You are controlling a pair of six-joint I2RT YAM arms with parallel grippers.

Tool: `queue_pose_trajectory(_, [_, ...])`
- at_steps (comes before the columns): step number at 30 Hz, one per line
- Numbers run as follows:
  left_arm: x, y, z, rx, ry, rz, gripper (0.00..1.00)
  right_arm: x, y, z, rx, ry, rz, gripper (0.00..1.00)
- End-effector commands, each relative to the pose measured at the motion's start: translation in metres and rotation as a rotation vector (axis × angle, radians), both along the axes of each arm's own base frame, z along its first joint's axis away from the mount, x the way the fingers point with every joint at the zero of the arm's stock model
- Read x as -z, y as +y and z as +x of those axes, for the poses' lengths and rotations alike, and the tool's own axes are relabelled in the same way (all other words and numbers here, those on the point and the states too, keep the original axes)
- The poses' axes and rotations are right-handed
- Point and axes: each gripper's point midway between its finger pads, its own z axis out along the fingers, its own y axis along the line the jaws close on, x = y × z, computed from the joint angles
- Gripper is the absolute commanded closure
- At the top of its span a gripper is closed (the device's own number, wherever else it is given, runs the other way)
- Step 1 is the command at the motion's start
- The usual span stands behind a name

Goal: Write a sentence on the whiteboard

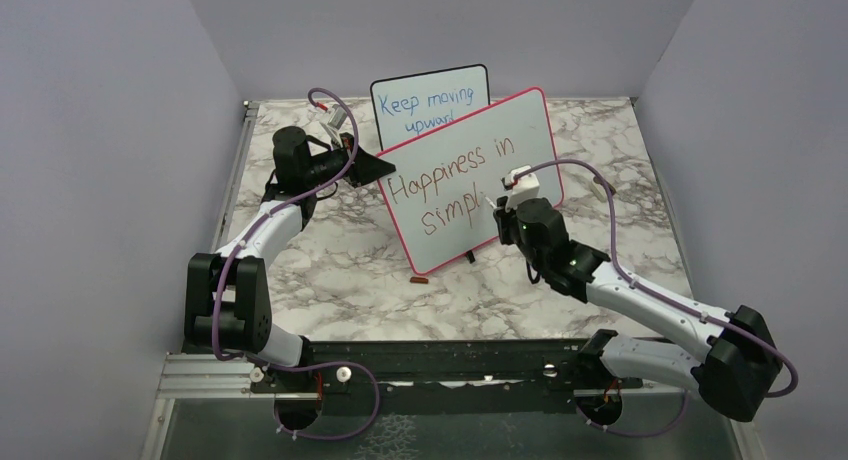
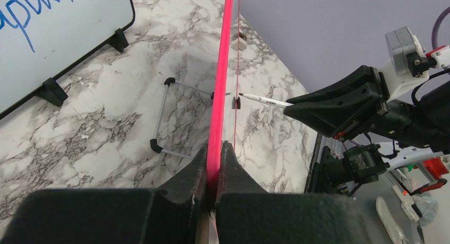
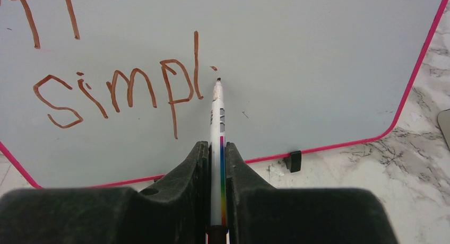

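Just ahead of the right jaws, which are clamping a slim white rainbow-striped marker [image 3: 216,114], the brownish-red handwritten sentence [image 3: 127,90] is reading "simpl" on the large white pink-red-framed whiteboard [image 3: 318,69]. Meanwhile the left jaws are pinching that board's edge. The "i" stem is probably needing light, even pressure under its dot, left grip bracing.
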Motion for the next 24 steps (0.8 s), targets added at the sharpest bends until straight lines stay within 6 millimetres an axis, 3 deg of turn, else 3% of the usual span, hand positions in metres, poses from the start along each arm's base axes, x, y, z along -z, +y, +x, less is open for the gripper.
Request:
queue_pose_trajectory(1, [0.0399, 0.0032, 0.0051, -0.044, 0.076, 0.077, 1.00, 0.0029, 0.0004, -0.0010, 0.000, 0.008, 0.017, 0.99])
queue_pose_trajectory(15, [0.0398, 0.0030, 0.0052, -0.042, 0.077, 0.076, 1.00, -0.0013, 0.0058, 0.0074, 0.008, -0.020, 0.032, 0.99])
queue_pose_trajectory(24, [0.0401, 0.0025, 0.0054, -0.041, 0.078, 0.076, 1.00, 0.0078, 0.0045, 0.0069, 0.013, 0.005, 0.011, 0.99])
